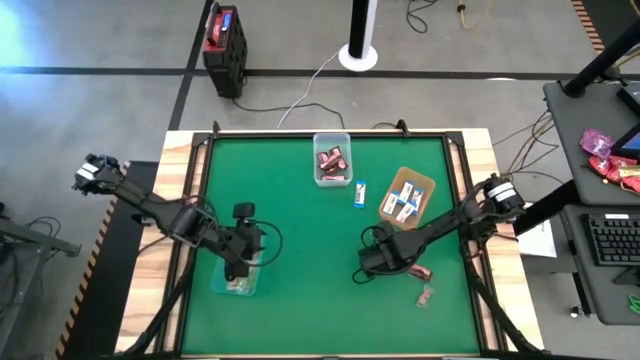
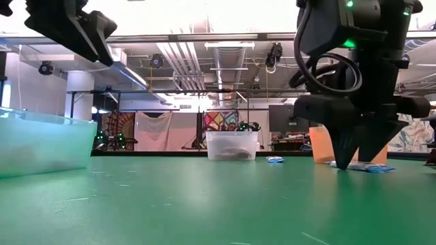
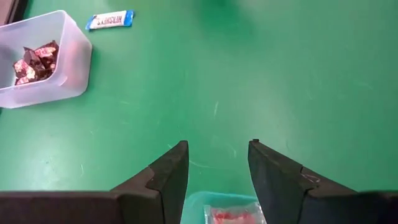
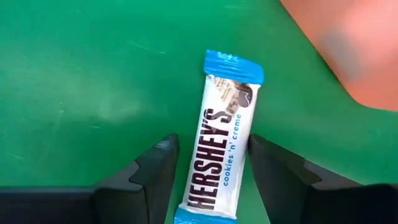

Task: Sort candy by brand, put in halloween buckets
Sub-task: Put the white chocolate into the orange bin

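Currently, right gripper (image 4: 208, 168), fingers spread, straddles a blue-and-white candy (image 4: 221, 146) lying on the mat near the brown tray (image 1: 408, 196); an off-centre closure could skid the slick wrapper sideways, while left gripper (image 3: 217, 171) hangs spread over the teal tub (image 1: 236, 284).

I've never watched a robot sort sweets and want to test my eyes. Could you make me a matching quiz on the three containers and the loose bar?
Things:
1. clear tub
2. brown tray
3. teal tub
4. Hershey's bar

States:
A. holds blue-and-white pieces
B. lies on the green mat between the open fingers of the right end effector
C. holds dark red pieces
D. holds a pinkish piece

Pairs: 1-C, 2-A, 3-D, 4-B
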